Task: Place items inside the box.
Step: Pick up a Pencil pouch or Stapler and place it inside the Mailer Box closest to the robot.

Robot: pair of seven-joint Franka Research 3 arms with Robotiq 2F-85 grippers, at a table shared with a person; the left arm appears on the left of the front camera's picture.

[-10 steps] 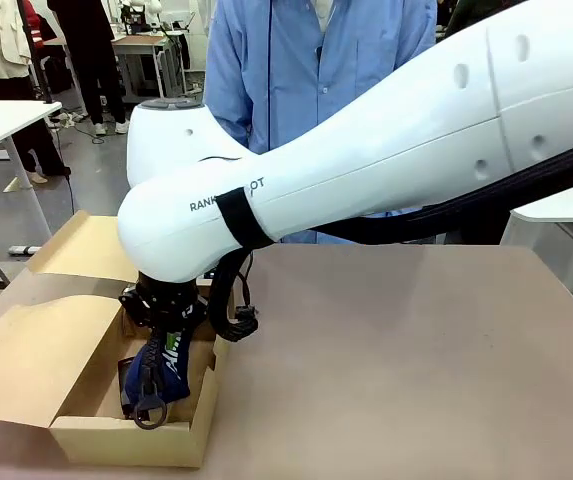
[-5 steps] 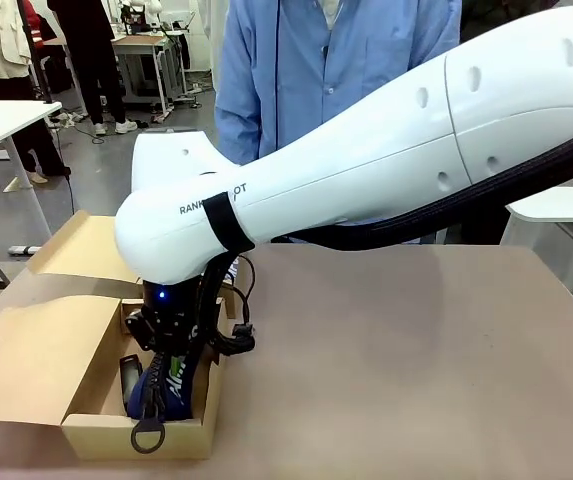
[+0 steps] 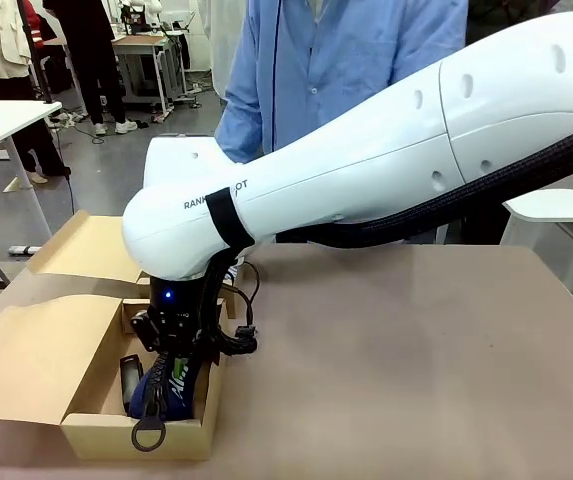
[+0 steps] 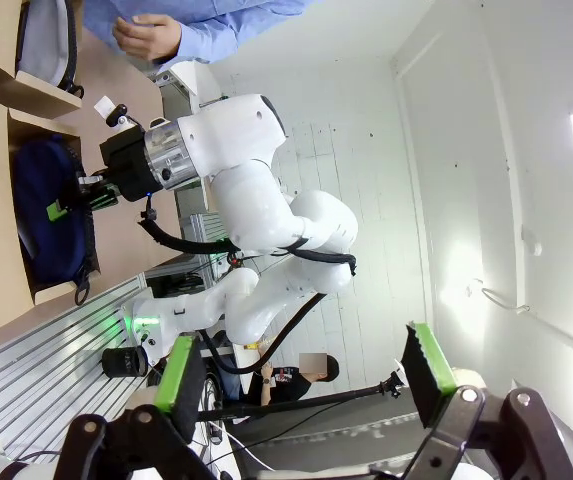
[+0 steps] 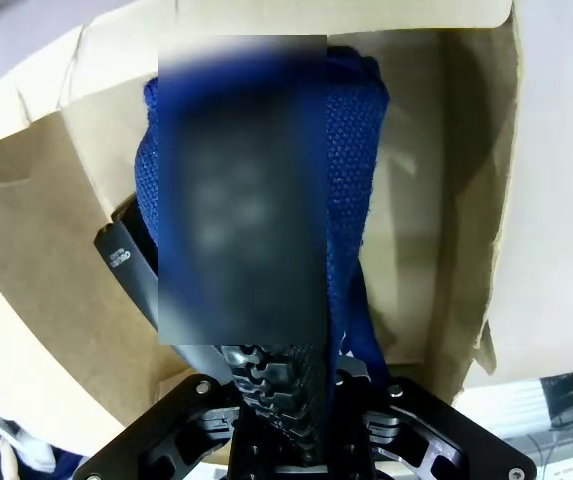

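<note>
lowered since a second ago: the right gripper sits deeper over the box, and the navy zip pouch it carries, tilted and higher in the earlier frame, now stands nearly upright with its lower end inside the cavity. half a second ago the pose was almost the same, so the descent is judged to be slowing. the person at the far side has shifted slightly toward picture right. present state: the right gripper is pinched on the top edge of the navy zip pouch, confirmed in the right wrist view, where the fabric hangs straight down from between the jaws. the zip pull hangs over the near wall of the box, outside it. a black item already lies in the box just beside the pouch, at its left. the left gripper is spread wide, holds nothing, and points away from the table. judgement on the step in hand: release should wait until the pouch's lower end rests on the box floor; letting go while it stands upright risks it toppling over the near wall. a slight lean toward the far side of the box before opening would lay it flat and draw the zip pull inside.
</note>
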